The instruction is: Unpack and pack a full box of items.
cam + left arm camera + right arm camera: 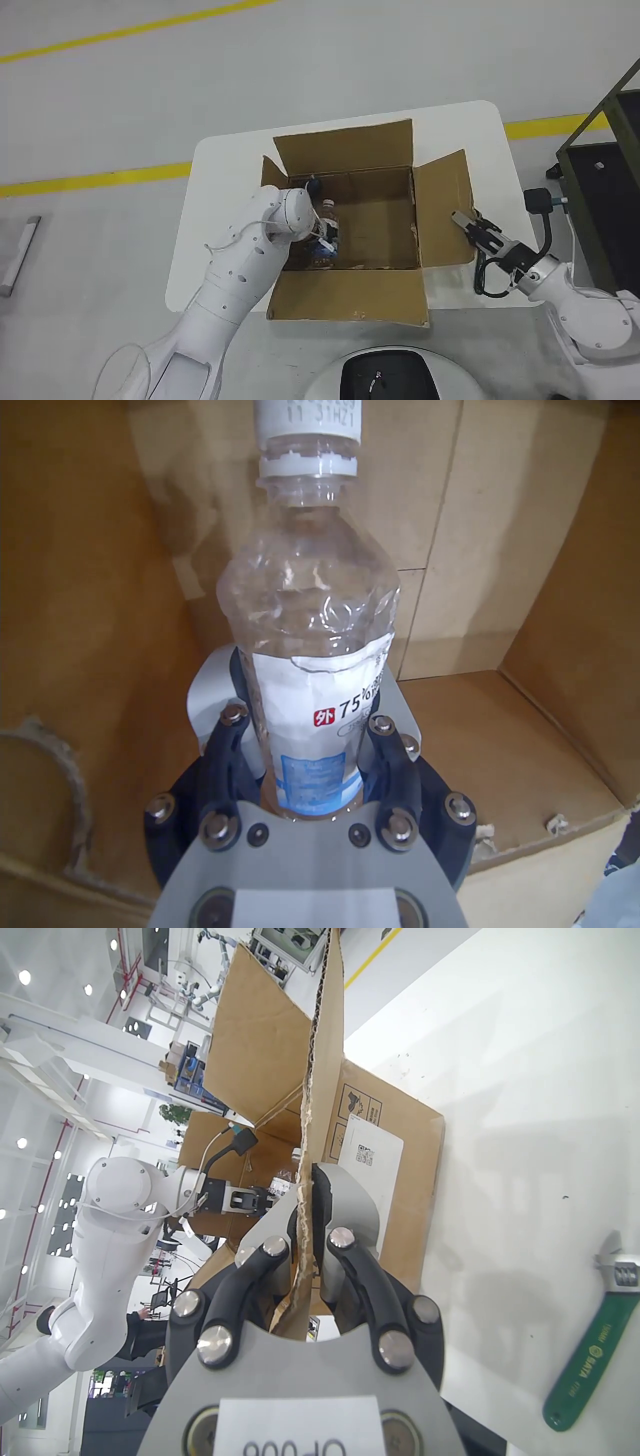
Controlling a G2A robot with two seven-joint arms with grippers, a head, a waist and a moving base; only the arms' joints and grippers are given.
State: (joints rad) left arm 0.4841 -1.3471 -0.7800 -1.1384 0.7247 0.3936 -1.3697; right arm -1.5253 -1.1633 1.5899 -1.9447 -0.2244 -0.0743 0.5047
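An open cardboard box (375, 285) stands on the white table (220, 190). My left gripper (307, 720) is inside the box near its left wall, shut on a clear plastic bottle (310, 610) with a white cap and a white label. In the top view the bottle (328, 232) shows just past the left arm's wrist. My right gripper (307, 1198) is shut on the edge of the box's right flap (320, 1058), which sticks out roughly level between its fingers. The top view has that gripper (466, 224) at the flap's outer edge (448, 205).
A green-handled wrench (590, 1348) lies on the table beside the right gripper. The box's back flap (345, 148) and front flap (350, 295) fold outward. A dark metal frame (600, 170) stands off the table's right side. The box floor (500, 760) near the bottle is bare.
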